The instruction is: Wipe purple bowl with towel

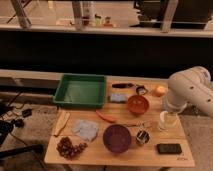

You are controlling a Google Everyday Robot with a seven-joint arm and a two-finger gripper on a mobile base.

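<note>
Crowded wooden bench (100,156), seen from the front and a bit above. Purple bowl (117,138) sits upright near the front edge, roughly mid-bench. Towel (86,129), a crumpled grey-blue cloth, lies flat just left of the bowl, near it but not touching. White robot arm (191,89) comes in from the right and bends down over the right end of the bench. Claw (167,119) hangs at the arm's tip, right of the orange bowl (137,104) and well apart from both towel and purple bowl. Cannot tell if the claw is spread or pressed together, or if it grips anything. Orange bowl is behind the purple bowl, slightly right. Green tray (80,92) at back left, blue sponge (118,98) just beside its right wall. Long red-orange vegetable (105,117) lies between the towel and the orange bowl. Small metal cup (143,137) just right of the purple bowl. Black phone (169,148) flat at front right. Dark grape cluster (69,147) at front left, pale long item (62,122) behind it at the left edge, can't tell what it is. Round orange fruit (159,91) at back right, near the arm.
</note>
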